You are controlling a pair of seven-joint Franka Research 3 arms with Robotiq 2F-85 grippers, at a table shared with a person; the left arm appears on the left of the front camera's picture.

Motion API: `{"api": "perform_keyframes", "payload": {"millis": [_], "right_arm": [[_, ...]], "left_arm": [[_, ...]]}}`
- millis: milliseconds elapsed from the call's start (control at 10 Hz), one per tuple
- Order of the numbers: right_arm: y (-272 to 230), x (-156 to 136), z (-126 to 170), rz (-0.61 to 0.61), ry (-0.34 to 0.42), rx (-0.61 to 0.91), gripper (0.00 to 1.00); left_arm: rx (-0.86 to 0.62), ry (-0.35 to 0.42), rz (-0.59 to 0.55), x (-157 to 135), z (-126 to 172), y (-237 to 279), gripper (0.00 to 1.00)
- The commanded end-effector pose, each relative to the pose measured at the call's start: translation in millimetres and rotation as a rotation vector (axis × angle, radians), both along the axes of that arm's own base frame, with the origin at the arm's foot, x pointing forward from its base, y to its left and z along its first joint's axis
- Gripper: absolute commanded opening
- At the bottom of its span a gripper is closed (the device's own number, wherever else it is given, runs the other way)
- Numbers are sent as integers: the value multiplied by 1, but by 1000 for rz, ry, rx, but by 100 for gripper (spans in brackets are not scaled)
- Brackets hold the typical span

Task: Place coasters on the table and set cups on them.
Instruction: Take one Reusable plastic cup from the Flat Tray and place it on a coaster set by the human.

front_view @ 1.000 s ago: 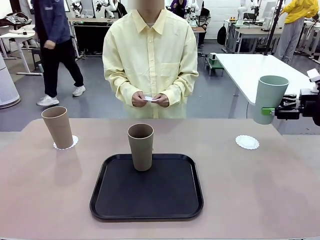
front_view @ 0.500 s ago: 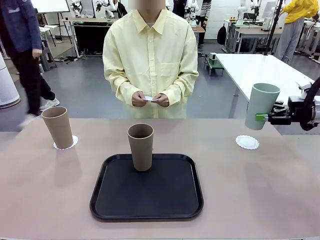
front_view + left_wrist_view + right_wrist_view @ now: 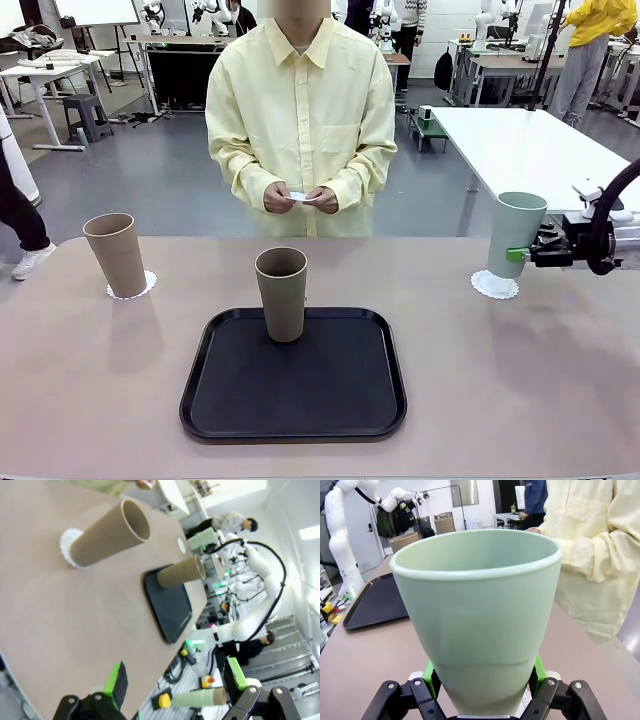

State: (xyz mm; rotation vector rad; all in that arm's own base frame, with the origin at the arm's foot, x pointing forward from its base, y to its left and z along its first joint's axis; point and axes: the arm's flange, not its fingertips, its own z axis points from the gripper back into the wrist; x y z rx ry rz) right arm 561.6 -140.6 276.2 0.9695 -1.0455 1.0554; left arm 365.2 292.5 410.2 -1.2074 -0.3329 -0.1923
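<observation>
My right gripper (image 3: 519,255) is shut on the pale mint green cup (image 3: 518,234), low on its side, and holds it just over a white coaster (image 3: 495,287) at the table's right. I cannot tell whether the cup touches it. The right wrist view has the mint cup (image 3: 477,615) between the green pads (image 3: 431,673). A light tan cup (image 3: 117,255) stands on a coaster (image 3: 134,288) at the left. The darker brown cup (image 3: 282,293) stands on the black tray (image 3: 293,385). My left gripper (image 3: 175,680) is open, off the table's edge, with nothing in it.
The person stands at the far side of the beige table (image 3: 560,380), both hands holding a small white piece of paper (image 3: 298,197) at the waist. A white table (image 3: 520,140) stands behind at the right. The near corners of the beige table are bare.
My right arm has brought the mint cup down and to the left, from up in the air at the right edge to just over the right coaster. The other cups have not moved.
</observation>
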Motion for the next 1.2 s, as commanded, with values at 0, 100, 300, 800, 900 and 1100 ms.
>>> {"api": "perform_keyframes", "payload": {"millis": [0,100,300,800,900,1100], "right_arm": [[-7,1,-3,43,0,-7,82],[-7,1,-8,49,4,-7,82],[-6,0,-16,66,11,4,82],[-3,10,-31,89,-24,47,82],[-4,13,-34,89,-27,60,82],[-2,18,-36,92,-37,81,82]], "left_arm": [[-3,2,5,-1,3,1,100],[-3,2,5,-1,3,1,100],[-3,2,5,-1,3,1,100],[-3,2,5,-1,3,1,100],[-3,2,5,-1,3,1,100],[-3,2,5,-1,3,1,100]]}}
